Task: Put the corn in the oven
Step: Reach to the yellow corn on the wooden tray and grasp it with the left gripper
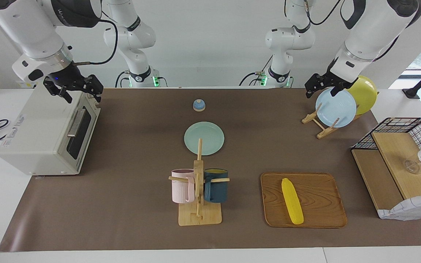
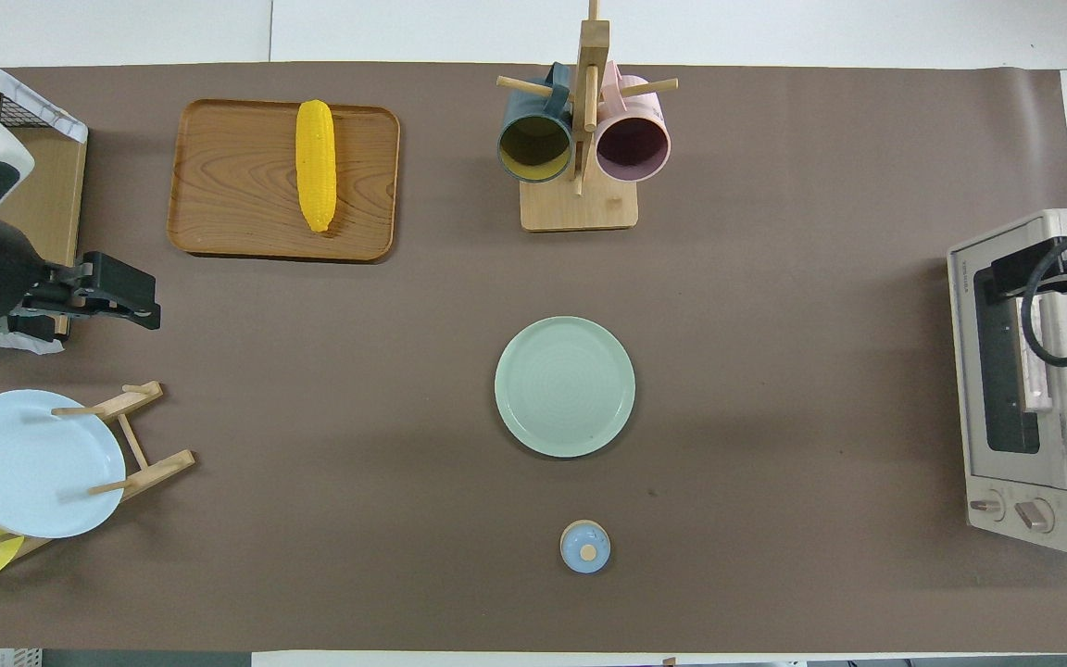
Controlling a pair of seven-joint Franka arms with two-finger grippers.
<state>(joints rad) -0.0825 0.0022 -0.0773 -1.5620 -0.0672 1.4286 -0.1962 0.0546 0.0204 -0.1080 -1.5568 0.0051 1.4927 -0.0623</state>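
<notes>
The yellow corn (image 1: 292,201) lies on a wooden tray (image 1: 323,215), far from the robots toward the left arm's end; it also shows in the overhead view (image 2: 315,165). The off-white oven (image 1: 38,138) stands at the right arm's end with its dark glass door shut, and shows in the overhead view too (image 2: 1066,417). My right gripper (image 1: 82,94) is open and empty, just above the oven's top front edge by the door handle (image 1: 75,122). My left gripper (image 1: 322,91) is open and empty, raised between the plate rack (image 1: 322,129) and the tray.
A green plate (image 1: 204,138) lies mid-table, with a small blue knobbed lid (image 1: 198,105) nearer the robots. A wooden mug stand (image 1: 198,215) holds a pink and a dark blue mug. The rack holds a blue plate (image 1: 336,107) and a yellow plate (image 1: 364,93). A wire basket shelf (image 1: 397,128) is at the left arm's end.
</notes>
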